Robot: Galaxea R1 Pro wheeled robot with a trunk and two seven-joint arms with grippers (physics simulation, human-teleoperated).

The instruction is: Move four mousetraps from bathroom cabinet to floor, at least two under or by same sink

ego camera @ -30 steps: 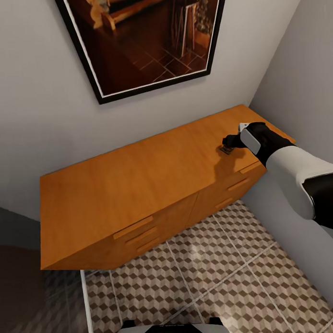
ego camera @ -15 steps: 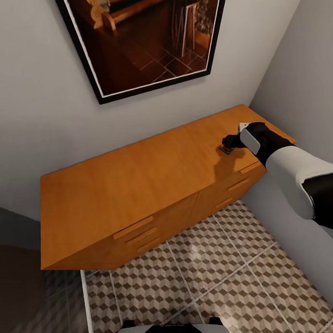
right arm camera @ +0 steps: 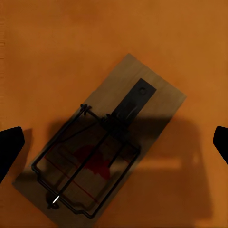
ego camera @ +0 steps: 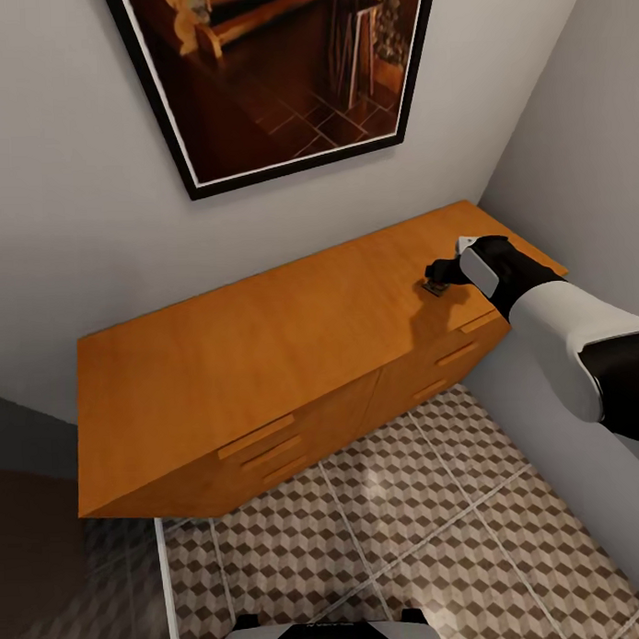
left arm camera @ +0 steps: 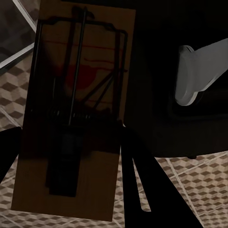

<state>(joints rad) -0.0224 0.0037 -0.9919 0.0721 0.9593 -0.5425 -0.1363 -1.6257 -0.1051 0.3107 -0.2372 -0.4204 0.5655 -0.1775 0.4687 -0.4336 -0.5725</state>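
The right gripper [ego camera: 432, 277] is poised over the cabinet [ego camera: 266, 358] top near its right end, close to the front edge, with its dark fingers [ego camera: 444, 268] pointing down at a mousetrap [ego camera: 435, 287] lying flat on the wood. In the right wrist view the two fingertips [right arm camera: 8, 147] sit wide apart at opposite sides of the picture, open and clear of the mousetrap [right arm camera: 102, 152], which lies between them on the orange-brown top, its wire bar and dark trigger plate facing up and a red mark on its board. The left wrist view shows a second mousetrap [left arm camera: 76, 114] very close to the camera, a brown board with black wire parts, standing out in front of the cube-patterned bathroom floor [left arm camera: 199, 190]; the left gripper appears clamped on this second mousetrap, though the contact itself is dark and hard to make out. In the head view the cabinet stands against the grey wall beneath a black-framed picture [ego camera: 274, 72], its right end in the corner of the room. Its bar-handled drawers face the patterned bathroom floor [ego camera: 410, 528] tiles, and the robot's white-and-black right forearm [ego camera: 569, 338] reaches in from the right.
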